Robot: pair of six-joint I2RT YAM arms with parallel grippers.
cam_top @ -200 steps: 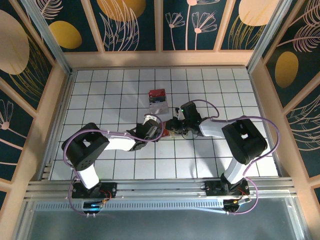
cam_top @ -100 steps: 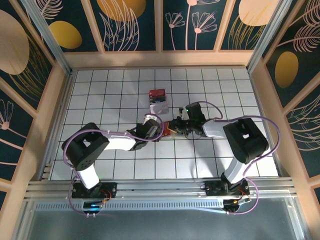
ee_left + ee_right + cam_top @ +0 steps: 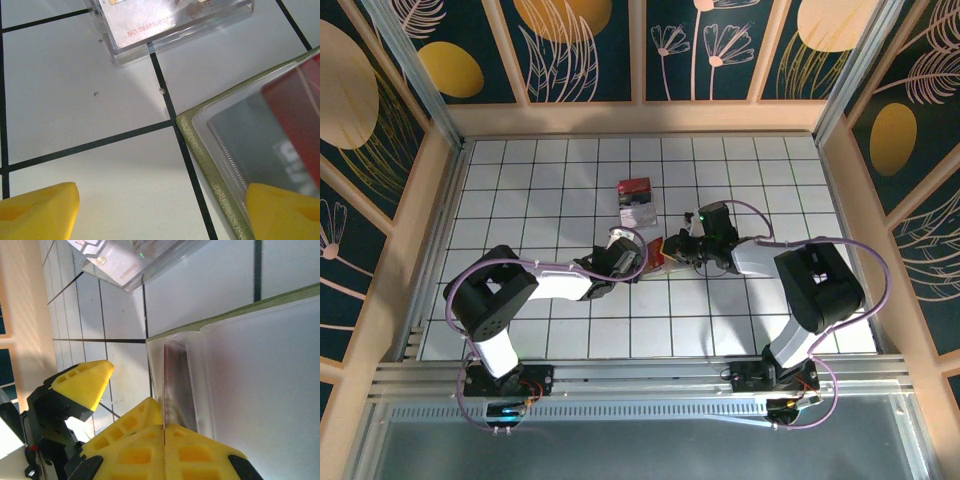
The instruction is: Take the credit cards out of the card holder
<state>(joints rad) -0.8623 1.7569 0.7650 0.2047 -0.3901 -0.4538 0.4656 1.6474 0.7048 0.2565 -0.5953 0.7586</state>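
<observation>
Overhead, both arms meet near the middle of the tiled table point(image 3: 520, 190). Their tips crowd the card holder point(image 3: 656, 256) so closely that little of it can be made out. A clear box point(image 3: 638, 201) lies just above them in that frame.

Up close, the left wrist view gives the holder's olive-green edge point(image 3: 210, 165) and its clear sleeve at lower right, with a red card point(image 3: 300, 115) standing partly out of it. The right wrist view turns that card point(image 3: 164, 385) edge-on, a thin dark-red line rising from the sleeve's opening.

The right gripper point(image 3: 164, 432) is fully closed. Its two yellow fingers point(image 3: 135, 455) meet at the bottom of the frame and pinch the card's near edge.

The left gripper point(image 3: 162, 200) stands wide apart and holds nothing. One finger point(image 3: 40, 212) hangs over bare tile at lower left, and the other point(image 3: 280, 212) sits over the holder's near corner. Whether that finger presses on the holder I cannot tell.
</observation>
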